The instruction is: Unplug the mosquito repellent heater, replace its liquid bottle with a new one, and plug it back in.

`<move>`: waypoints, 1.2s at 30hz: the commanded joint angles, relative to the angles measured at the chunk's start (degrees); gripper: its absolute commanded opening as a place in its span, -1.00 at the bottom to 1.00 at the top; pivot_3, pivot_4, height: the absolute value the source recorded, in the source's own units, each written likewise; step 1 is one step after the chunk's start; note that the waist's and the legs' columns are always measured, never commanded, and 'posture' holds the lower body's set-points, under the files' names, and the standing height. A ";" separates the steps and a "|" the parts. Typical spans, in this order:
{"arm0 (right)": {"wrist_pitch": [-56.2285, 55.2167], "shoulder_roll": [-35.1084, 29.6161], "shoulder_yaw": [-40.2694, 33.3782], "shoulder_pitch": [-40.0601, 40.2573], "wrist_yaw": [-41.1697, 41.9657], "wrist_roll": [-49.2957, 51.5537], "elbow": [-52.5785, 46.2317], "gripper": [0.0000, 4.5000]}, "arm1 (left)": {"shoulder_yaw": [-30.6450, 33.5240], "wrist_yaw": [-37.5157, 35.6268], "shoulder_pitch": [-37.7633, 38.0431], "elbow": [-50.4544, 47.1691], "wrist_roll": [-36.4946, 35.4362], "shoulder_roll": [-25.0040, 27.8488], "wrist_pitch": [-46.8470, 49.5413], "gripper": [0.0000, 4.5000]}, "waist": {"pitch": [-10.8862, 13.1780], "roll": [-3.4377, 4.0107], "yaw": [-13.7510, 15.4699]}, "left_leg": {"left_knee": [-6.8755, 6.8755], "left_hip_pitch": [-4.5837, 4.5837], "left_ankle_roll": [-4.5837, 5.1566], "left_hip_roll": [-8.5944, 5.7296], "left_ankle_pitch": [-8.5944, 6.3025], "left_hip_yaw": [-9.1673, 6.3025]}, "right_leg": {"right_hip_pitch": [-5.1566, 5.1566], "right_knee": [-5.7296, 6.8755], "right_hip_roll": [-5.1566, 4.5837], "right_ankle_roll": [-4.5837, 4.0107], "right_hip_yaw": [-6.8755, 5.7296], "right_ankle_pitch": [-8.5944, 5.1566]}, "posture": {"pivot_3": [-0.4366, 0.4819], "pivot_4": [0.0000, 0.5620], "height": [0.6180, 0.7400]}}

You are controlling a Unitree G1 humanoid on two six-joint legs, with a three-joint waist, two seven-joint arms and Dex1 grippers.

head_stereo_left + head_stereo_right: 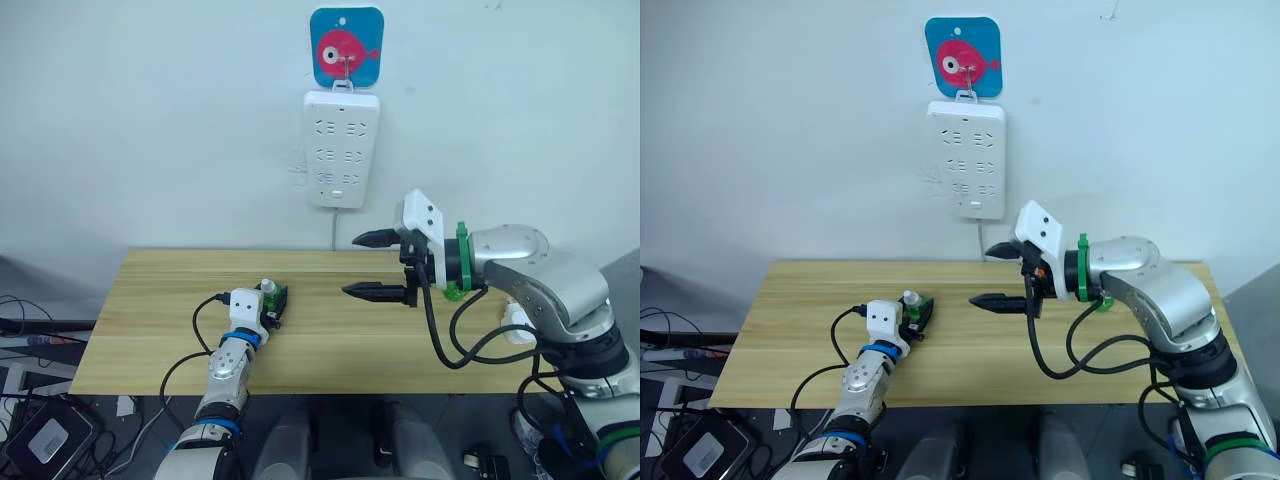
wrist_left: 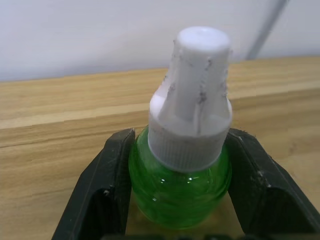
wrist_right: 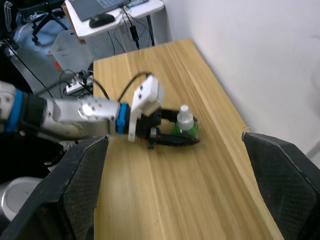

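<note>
The left claw [image 1: 274,302] was clenched on a small green liquid bottle [image 2: 181,186] with a white ribbed cap [image 2: 192,100], one black finger [image 2: 100,192] pressed to each side of the green body. The bottle stood upright on the wooden table [image 1: 150,320], left of the table's middle and roughly midway between its near and far edges. A black cable [image 1: 200,320] looped off the left wrist above the table.

The right claw [image 1: 378,265] hung released above the table, right of centre and toward the far edge, its two black fingers spread wide and pointing left toward the bottle, well apart from it. Nothing lay between them. A green band [image 1: 461,258] ringed the right wrist, and black cables [image 1: 450,345] drooped from the forearm.

On the white wall beyond the far edge, a long white power strip [image 1: 341,148] hung upright from a hook on a blue square plaque bearing a red fish [image 1: 346,46], its cord [image 1: 334,230] dropping behind the table. Its sockets looked unoccupied.

A small white object [image 1: 517,330] showed at the right end of the table, just behind the right forearm; I could not tell whether it was the mosquito repellent heater. In the right wrist view, a desk with a laptop and mouse [image 3: 102,20] stood past the left end of the table.
</note>
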 commanded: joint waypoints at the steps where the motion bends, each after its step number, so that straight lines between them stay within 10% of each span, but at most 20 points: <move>1: -7.44 -2.09 -2.70 6.87 0.98 -1.67 -1.45 1.00 | -8.30 -15.14 0.22 -21.66 -2.50 4.13 11.67 0.00 | 0.02 -0.04 0.50 | 0.00 -0.04 -0.01 -0.01 0.01 -0.07 | 0.01 0.01 0.00 0.00 -0.03 0.00 | 0.08 -0.09 1.00; 9: -14.51 1.88 -1.53 12.73 -2.21 -4.10 0.05 1.00 | -17.90 -41.63 -5.10 -42.09 -13.02 14.62 33.36 0.00 | -0.06 0.13 -0.33 | 0.01 0.11 -0.17 0.06 0.10 0.12 | 0.03 0.04 0.11 0.00 0.14 0.00 | 0.03 -0.23 1.00; 23: -11.73 10.05 -2.35 14.99 -11.53 -3.38 -4.35 1.00 | -17.89 -48.84 -13.44 -38.59 -14.18 12.82 36.63 0.00 | -0.08 0.14 -0.45 | 0.03 0.05 -0.37 0.07 0.22 0.01 | -0.01 0.08 0.28 -0.01 0.15 0.01 | -0.14 -0.30 1.00; 34: -13.26 9.69 -2.12 15.57 -9.62 -3.67 -2.58 -0.51 | -17.82 -49.23 -13.43 -37.98 -13.41 12.17 36.46 0.00 | -0.08 0.15 -0.80 | 0.05 0.06 -0.36 0.07 0.22 0.03 | 0.00 0.12 0.30 -0.01 0.15 0.01 | -0.13 -0.27 1.00; 36: -13.05 9.63 -2.09 15.58 -9.25 -3.20 -2.96 -0.54 | -17.72 -49.02 -13.23 -38.34 -13.44 12.19 36.68 0.00 | -0.08 0.15 -0.80 | 0.06 0.06 -0.36 0.07 0.22 0.03 | 0.00 0.12 0.30 -0.01 0.15 0.01 | -0.11 -0.26 1.00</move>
